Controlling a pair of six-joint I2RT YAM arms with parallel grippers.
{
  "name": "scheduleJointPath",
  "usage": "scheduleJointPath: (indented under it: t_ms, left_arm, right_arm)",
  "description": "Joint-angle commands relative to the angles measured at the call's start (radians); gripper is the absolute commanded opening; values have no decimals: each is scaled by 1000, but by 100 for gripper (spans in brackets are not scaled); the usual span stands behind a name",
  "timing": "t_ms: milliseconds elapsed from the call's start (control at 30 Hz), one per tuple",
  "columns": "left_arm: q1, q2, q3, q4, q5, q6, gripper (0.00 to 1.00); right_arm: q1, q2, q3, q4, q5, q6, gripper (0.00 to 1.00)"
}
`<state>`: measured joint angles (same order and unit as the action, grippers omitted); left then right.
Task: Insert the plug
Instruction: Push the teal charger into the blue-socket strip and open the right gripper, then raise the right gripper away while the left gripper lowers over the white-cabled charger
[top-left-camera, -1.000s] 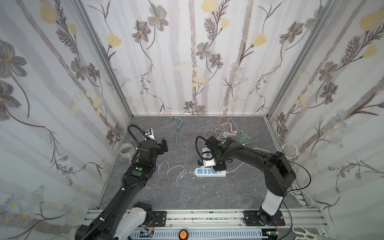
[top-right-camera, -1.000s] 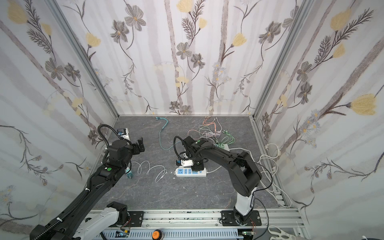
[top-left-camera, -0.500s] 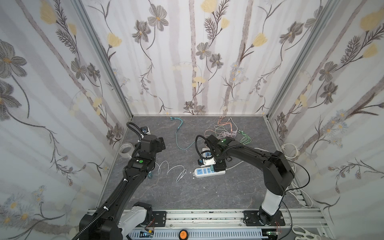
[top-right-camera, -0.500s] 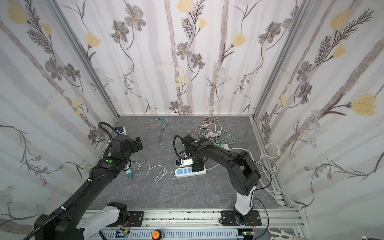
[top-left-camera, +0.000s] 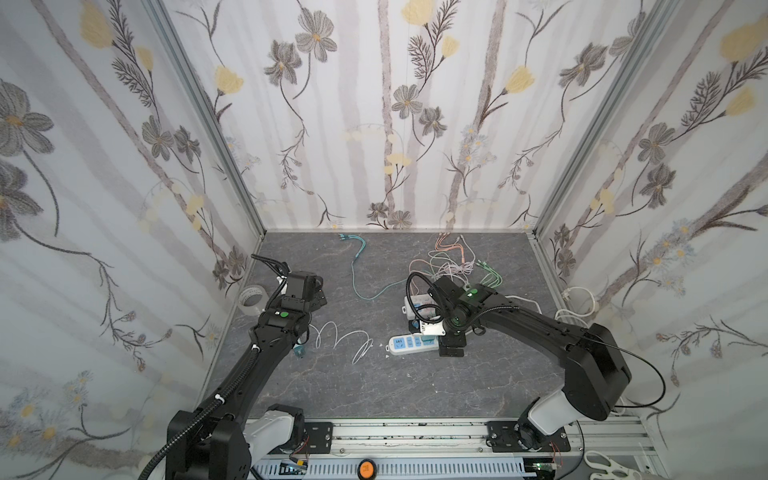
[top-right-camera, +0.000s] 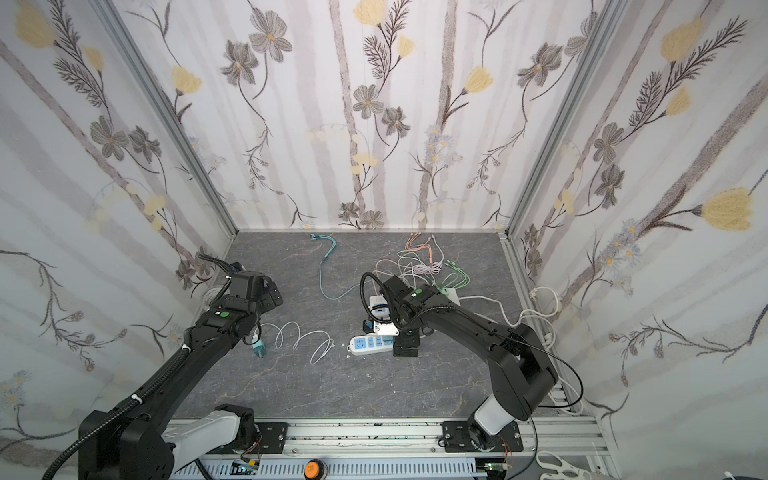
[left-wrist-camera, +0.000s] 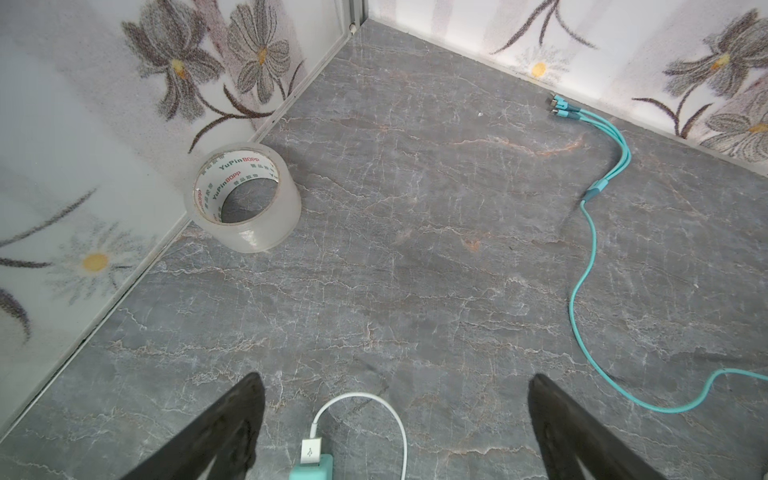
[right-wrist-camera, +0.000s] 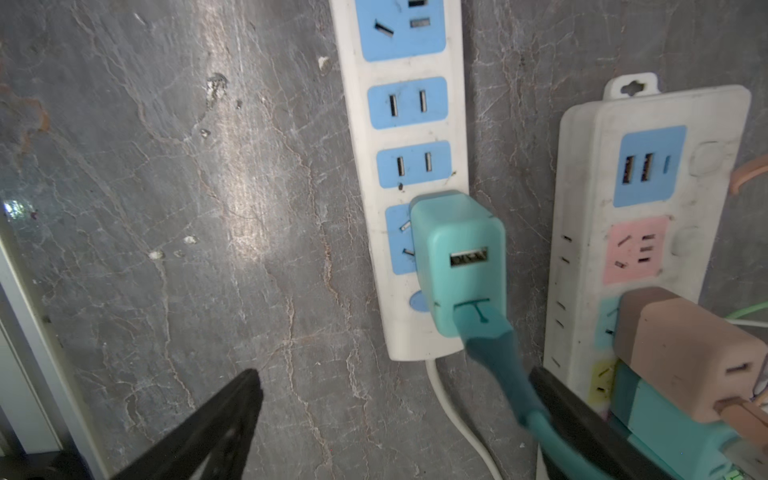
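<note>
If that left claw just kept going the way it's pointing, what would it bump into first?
Most likely the white cable looping between the open jaws of the left gripper, or the bare grey table just past it. The tape roll sits off to one side. Depth is unclear.

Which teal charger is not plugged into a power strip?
The loose charger on the table by the left pincer, a white cable in it. The other two sit in the narrow strip and the wide strip.

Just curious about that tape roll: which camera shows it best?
The left wrist view: the tape roll sits close, its label readable. In both top views the tape roll looks tiny, label unreadable. The right wrist view misses it.
</note>
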<state>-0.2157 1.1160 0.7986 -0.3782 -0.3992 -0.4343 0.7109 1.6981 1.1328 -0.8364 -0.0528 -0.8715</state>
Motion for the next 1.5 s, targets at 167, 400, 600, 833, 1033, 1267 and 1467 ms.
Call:
scheduleJointPath:
  t_ms: [167, 400, 600, 833, 1033, 1267, 1467]
  left_arm:
    - [1, -59, -62, -25, 83, -147, 100]
    - [-19, 0, -74, -119, 235, -304, 100]
    - [-121, 102, -86, -107, 255, -463, 100]
    - [-232, 229, -63, -2, 313, -548, 100]
    - [-295, 397, 71, 115, 363, -539, 100]
    - [-362, 626, 353, 24, 353, -430, 100]
    - [-396, 628, 482, -165, 163, -256, 100]
  right_arm:
    - [-69, -173, -126, 111, -125, -17, 99]
    - [-146, -249, -191, 71, -59, 11, 99]
    - [-211, -388, -282, 326, -99, 161, 99]
    - [-233, -472, -301, 514, 14, 347, 99]
    - [-276, -576, -360, 671, 62, 477, 99]
    - [-296, -610, -389, 707, 120, 565, 99]
    - [-307, -605, -386, 719, 171, 652, 99]
